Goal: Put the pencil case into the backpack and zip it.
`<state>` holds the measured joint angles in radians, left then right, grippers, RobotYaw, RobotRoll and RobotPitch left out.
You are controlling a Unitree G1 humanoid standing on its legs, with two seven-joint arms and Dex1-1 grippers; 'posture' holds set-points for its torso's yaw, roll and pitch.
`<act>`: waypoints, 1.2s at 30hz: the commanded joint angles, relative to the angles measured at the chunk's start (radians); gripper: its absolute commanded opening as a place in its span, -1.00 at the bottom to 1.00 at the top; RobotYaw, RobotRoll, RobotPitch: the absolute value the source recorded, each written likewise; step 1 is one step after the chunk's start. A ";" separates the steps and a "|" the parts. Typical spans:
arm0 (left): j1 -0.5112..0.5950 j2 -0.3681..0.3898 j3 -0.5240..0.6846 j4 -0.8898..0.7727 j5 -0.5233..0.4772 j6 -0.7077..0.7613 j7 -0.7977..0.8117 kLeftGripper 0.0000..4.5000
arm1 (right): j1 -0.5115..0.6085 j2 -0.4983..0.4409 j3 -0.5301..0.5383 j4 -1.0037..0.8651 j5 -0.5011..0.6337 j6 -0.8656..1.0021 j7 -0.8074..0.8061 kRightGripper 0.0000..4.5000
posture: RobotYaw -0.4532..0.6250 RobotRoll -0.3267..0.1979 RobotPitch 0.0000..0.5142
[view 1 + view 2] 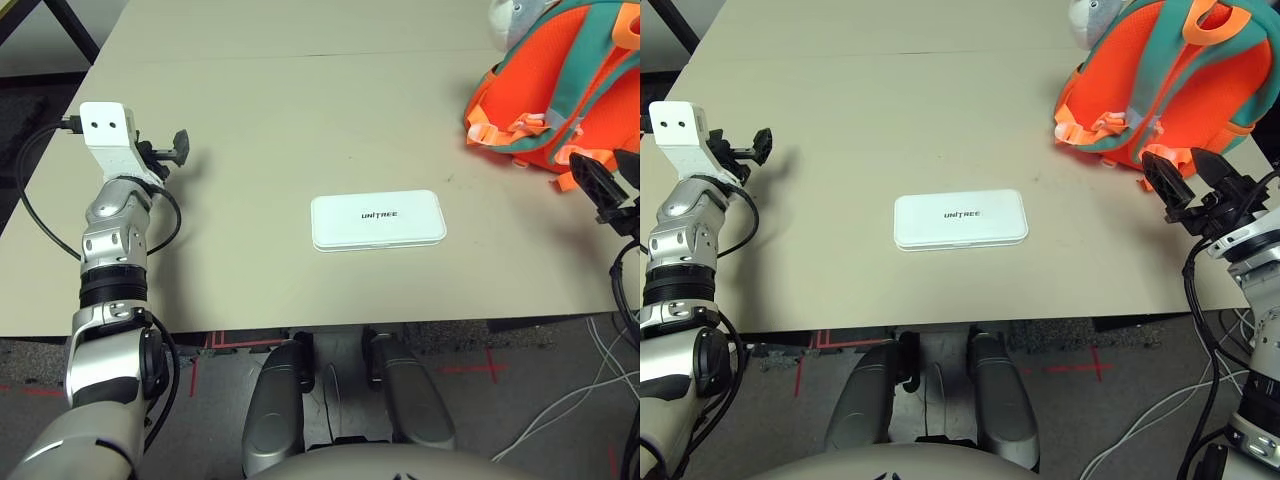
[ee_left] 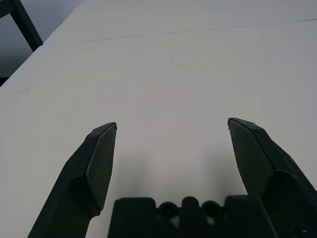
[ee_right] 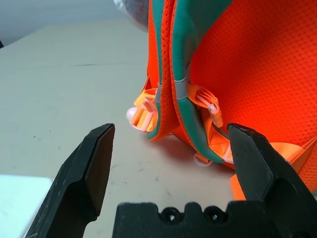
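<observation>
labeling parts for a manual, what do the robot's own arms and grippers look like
Both arms are silver-grey with rounded, jointed segments and black bands; black cables loop alongside. The left arm ends in a white bracket with two small dark holes. Each tool, left and right, is black, with two angular, tapering fingers.

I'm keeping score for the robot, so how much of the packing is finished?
Nothing looks finished yet. The white pencil case lies on the table, outside the orange backpack. Both hands' fingers are open and hold nothing. Still left: picking up the case, putting it inside, and zipping the bag.
</observation>
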<state>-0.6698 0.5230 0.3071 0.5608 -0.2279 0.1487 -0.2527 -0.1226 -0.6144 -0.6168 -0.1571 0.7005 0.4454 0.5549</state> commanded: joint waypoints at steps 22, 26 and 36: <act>-0.084 0.114 0.135 -0.301 -0.739 1.271 -0.344 1.00 | -0.134 -0.321 0.073 0.116 0.552 0.875 0.002 0.98 | -0.18 0.25 -0.25; -0.075 0.047 0.103 -0.272 -0.746 1.425 -0.327 1.00 | -0.199 -0.274 0.157 0.145 0.523 0.901 -0.026 0.55 | -0.15 0.25 -0.26; 0.001 0.039 -0.110 -0.228 -0.827 1.466 -0.336 1.00 | -0.294 -0.208 0.276 0.143 0.455 0.941 -0.040 -0.99 | -0.11 0.25 -0.19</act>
<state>-0.6806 0.5584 0.2142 0.3117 -1.0575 1.6025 -0.5875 -0.4118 -0.8256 -0.3566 -0.0021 1.1655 1.3648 0.5167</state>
